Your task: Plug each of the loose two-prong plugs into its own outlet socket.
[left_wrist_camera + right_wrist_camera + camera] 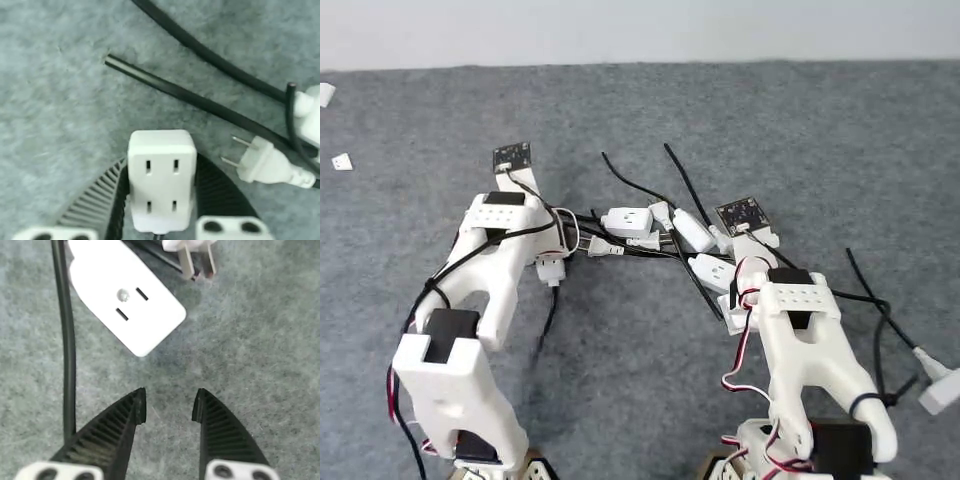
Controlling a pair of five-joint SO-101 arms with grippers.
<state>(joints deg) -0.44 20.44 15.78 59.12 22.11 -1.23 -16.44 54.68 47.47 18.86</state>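
Observation:
My left gripper (161, 200) is shut on a white outlet block (161, 175) with two pairs of slots facing the camera; in the high view this block (552, 267) sits at the left arm's tip. A white two-prong plug (262, 161) lies just beside it on the carpet, prongs pointing toward the block; it shows in the high view as well (603, 247). My right gripper (169, 407) stands open over bare carpet, a short way from a white outlet socket (127, 300). Another plug's prongs (192, 257) lie beyond that socket.
Several white sockets (628, 221) and black cables (640, 185) are tangled between the arms. A loose white socket (938, 385) lies at the far right. Two small circuit boards (512, 155) are mounted on the arms, one at each wrist.

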